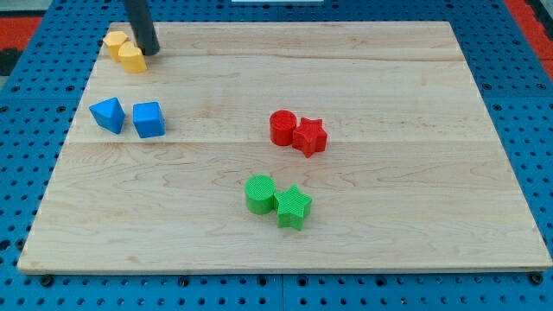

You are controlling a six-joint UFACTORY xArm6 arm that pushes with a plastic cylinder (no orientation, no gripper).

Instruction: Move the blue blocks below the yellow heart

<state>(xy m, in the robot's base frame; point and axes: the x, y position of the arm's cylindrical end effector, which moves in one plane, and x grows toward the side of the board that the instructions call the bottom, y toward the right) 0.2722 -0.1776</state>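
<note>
Blue blocks: 2 small rigid blue plastic blocks, a triangular wedge (107, 113) and a cube (149, 119), sit just apart at the view's left.
Yellow heart (132, 58): upper left, touching a second yellow block (115, 41).
Handling: probably light and slippery on the wooden board (389, 95); push each flat face squarely.
My tip (149, 52): bare rod, grasping nothing, just right of the yellow heart, above the blue pair.
Others: red pair (296, 131), green pair (276, 200).

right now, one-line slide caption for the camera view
My tip beside two yellow blocks at top left, two blue blocks just below, red and green pairs mid-board.
</note>
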